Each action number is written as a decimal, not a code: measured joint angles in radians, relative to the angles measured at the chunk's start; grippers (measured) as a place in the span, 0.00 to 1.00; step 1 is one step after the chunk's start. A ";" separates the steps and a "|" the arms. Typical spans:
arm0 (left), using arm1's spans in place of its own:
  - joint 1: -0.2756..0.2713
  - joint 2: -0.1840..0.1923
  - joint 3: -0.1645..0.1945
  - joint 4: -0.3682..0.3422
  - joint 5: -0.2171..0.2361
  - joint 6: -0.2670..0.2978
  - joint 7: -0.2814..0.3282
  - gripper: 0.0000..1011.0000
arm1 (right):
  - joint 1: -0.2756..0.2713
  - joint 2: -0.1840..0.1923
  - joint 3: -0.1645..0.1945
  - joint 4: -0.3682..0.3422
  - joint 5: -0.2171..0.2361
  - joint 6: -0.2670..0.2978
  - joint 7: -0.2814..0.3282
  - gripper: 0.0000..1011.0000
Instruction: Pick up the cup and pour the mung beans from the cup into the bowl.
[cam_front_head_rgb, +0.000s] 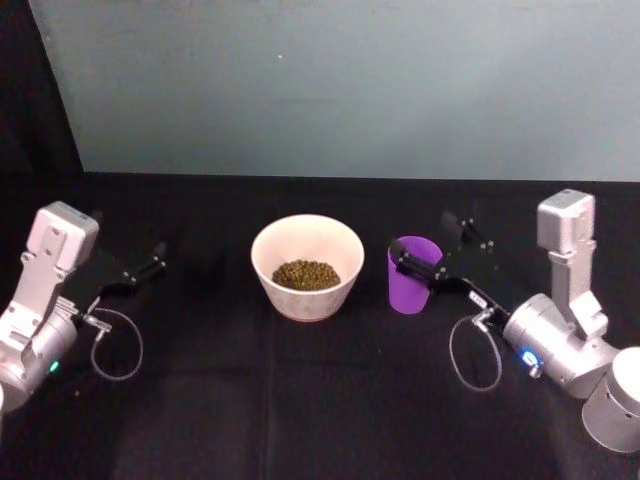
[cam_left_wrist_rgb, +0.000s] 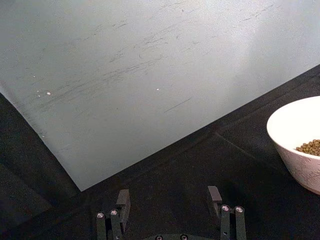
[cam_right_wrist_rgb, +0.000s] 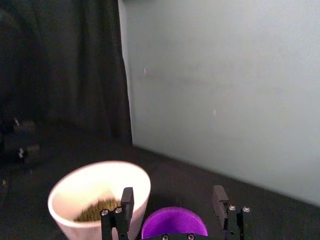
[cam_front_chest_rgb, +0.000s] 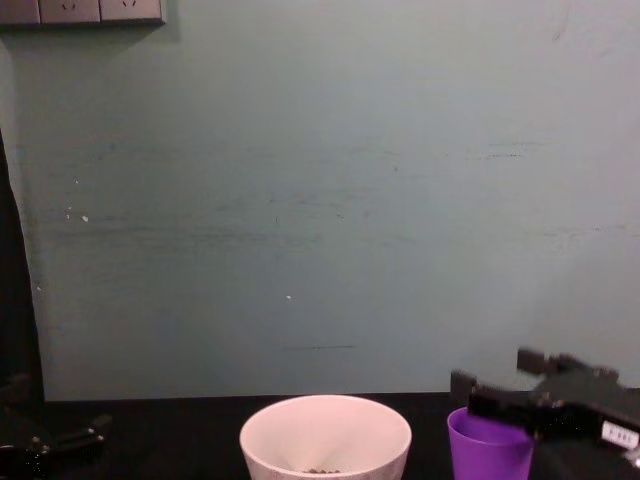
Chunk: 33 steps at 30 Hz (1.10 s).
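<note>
The purple cup (cam_front_head_rgb: 410, 290) stands upright on the black table, just right of the off-white bowl (cam_front_head_rgb: 268, 250). Mung beans (cam_front_head_rgb: 306, 274) lie in a heap at the bottom of the bowl. Inside the cup (cam_right_wrist_rgb: 174, 225) I see only purple. My right gripper (cam_front_head_rgb: 425, 243) is open and is above the cup's rim, with its fingers not around the cup. From the chest, the gripper (cam_front_chest_rgb: 495, 385) hangs over the cup (cam_front_chest_rgb: 488, 450). My left gripper (cam_front_head_rgb: 155, 265) is open and rests far left of the bowl.
A black cloth covers the table (cam_front_head_rgb: 320, 400). A pale blue-grey wall (cam_front_head_rgb: 350, 90) rises behind its far edge, with a dark curtain (cam_right_wrist_rgb: 60, 70) at the left. Cable loops (cam_front_head_rgb: 115, 345) hang from both wrists.
</note>
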 joint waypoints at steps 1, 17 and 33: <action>0.000 0.000 0.000 0.000 0.000 0.000 0.000 1.00 | -0.002 0.001 0.001 -0.004 0.005 -0.017 0.003 0.99; 0.000 0.000 0.000 0.000 0.000 0.000 0.000 1.00 | -0.058 0.034 0.067 -0.108 -0.110 -0.049 -0.229 0.99; 0.000 0.000 0.000 0.000 0.000 0.000 0.000 1.00 | -0.002 -0.001 0.064 -0.010 -0.248 0.127 -0.314 0.99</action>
